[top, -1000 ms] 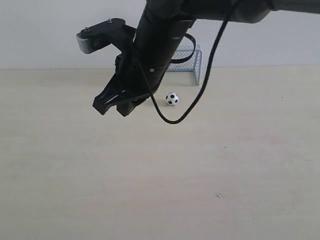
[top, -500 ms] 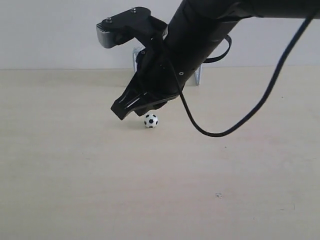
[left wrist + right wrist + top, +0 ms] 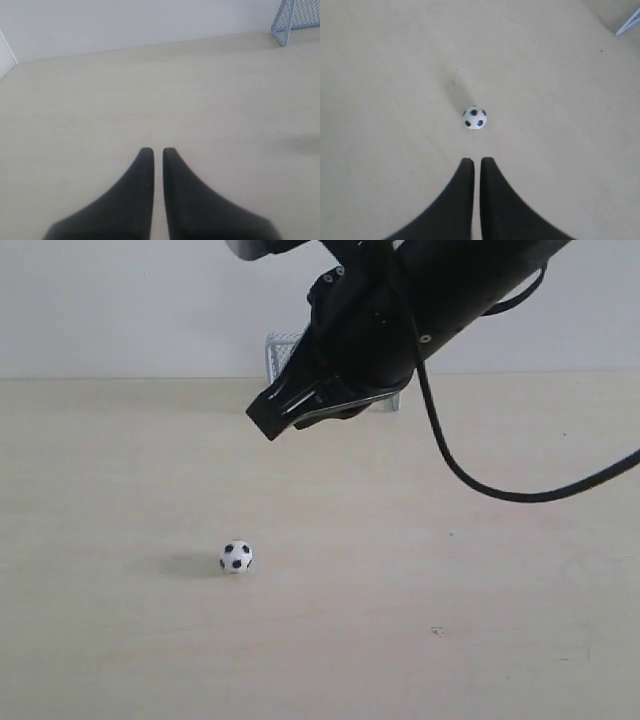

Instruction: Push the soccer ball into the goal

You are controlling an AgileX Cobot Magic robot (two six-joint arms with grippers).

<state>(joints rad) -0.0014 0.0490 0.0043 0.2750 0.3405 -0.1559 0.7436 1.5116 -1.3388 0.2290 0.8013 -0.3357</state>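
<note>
The soccer ball [image 3: 236, 557] lies left of centre on the pale table [image 3: 450, 630], well out from the wall; it is round, so it has no long axis and no heading, only black patches facing up and forward. To its right and higher hangs my right gripper [image 3: 268, 425], tips slanting down to the left, clear of the table; the right wrist view shows its two fingers [image 3: 462, 190] drawn together to a thin slit with nothing between them, and the ball [image 3: 475, 118] just beyond the tips, not touching. Behind that, at the foot of the wall, stands the goal [image 3: 280, 352], its long side running along the wall; my arm covers most of it, so I cannot tell how its mouth faces. Half a second ago the ball sat right under my fingertips, and a second ago closer still to the goal; it has since rolled left and toward the near edge, farther from the goal, while my gripper has lifted and swung right. Bare table lies between ball and goal; only my own arm hangs above that line. A black cable [image 3: 500, 492] loops down farther right. My left gripper [image 3: 157, 150] hovers over empty table, almost closed and holding nothing, with the goal [image 3: 295, 20] well apart from it.
</note>
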